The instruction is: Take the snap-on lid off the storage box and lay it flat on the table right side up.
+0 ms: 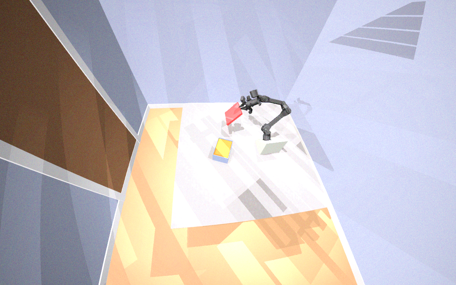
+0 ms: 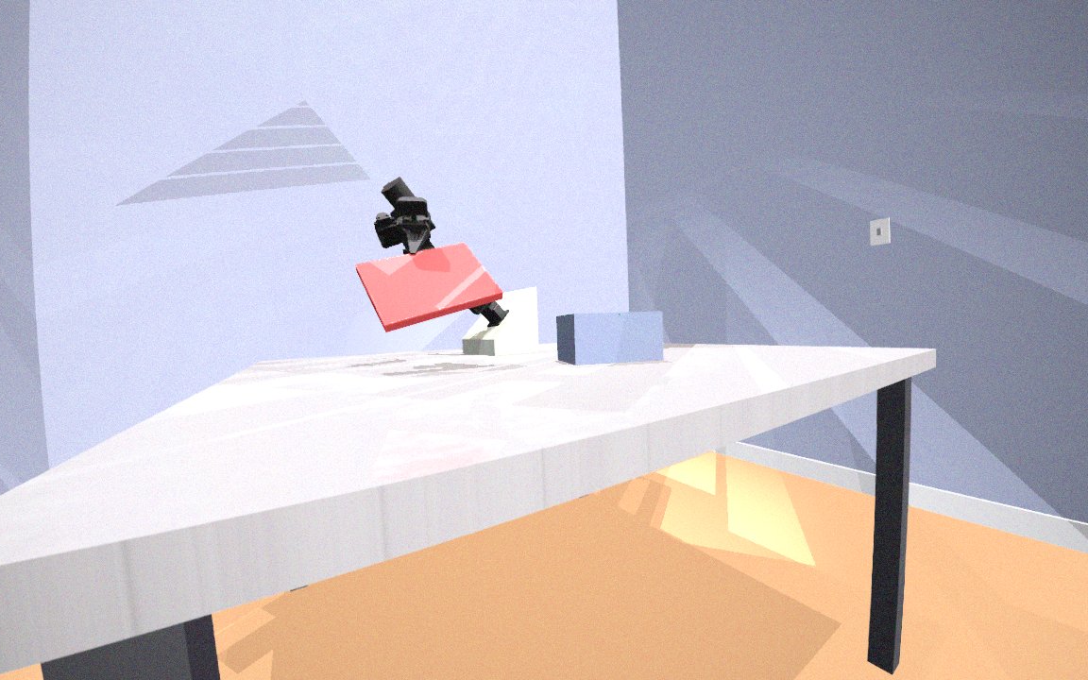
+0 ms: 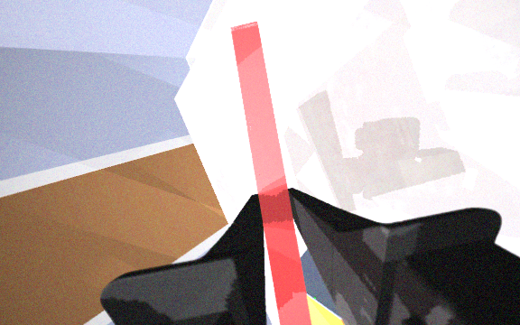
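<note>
- The flat red rectangular lid (image 1: 233, 114) (image 2: 430, 287) (image 3: 264, 135) was off the box, held in the air above the white table surface (image 1: 201, 202) (image 2: 278, 439) (image 3: 377, 54), steeply tilted.
- The jaws of the black gripper (image 1: 241, 107) (image 2: 418, 251) (image 3: 273, 197) were clamped on the lid, one finger on each broad face, at its upper edge.
- The blue open-topped box (image 1: 220, 159) (image 2: 616, 338) (image 3: 315, 275), yellow-orange inside, stood upright on the surface, apart from the lid.
- Handling, as judged: the lid appeared light and stiff, with no visible bend. Its smooth faces might have allowed slip; fragility could not be established.
- Hold, as judged: the edge grip was sound for carrying, but most of the panel lay beyond the fingers and could have pivoted under its own weight. A hold near the middle of an edge, kept firm, was advisable.
- Lowering, as judged, required the free edge to touch down gently, then the panel to be brought level, right side up, before release. Early release risked a drop or a flip.
</note>
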Tool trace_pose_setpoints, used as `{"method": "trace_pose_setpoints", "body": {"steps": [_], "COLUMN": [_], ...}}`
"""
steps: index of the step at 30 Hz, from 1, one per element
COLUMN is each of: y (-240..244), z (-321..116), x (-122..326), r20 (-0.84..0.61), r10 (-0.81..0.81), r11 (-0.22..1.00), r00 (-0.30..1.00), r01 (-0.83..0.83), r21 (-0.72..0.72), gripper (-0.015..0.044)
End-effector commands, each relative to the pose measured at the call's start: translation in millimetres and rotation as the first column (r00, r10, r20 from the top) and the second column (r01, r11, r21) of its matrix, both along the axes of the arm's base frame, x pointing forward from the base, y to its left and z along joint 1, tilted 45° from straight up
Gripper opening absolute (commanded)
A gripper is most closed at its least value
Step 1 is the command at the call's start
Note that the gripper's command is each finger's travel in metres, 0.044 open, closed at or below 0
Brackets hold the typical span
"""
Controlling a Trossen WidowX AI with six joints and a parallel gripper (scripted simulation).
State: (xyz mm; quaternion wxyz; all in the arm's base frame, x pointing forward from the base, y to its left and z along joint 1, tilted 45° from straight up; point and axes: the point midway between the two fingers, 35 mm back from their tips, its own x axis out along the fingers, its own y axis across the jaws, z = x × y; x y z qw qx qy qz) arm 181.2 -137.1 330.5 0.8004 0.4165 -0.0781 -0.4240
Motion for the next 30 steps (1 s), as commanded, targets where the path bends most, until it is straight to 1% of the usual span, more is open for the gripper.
{"method": "trace_pose_setpoints", "body": {"steps": [1,30], "y": [-0.9,-18.0], "z": [-2.9,-21.0], "x": [0.4,-0.9], "r20": [0.007,0.009], "r10": [0.011,0.011], "r11": [1.0,1.0], "r00": [1.0,1.0], "r01": [-0.011,-0.011], "r21": [-0.004,-0.008], "gripper": [0.0,0.0]}}
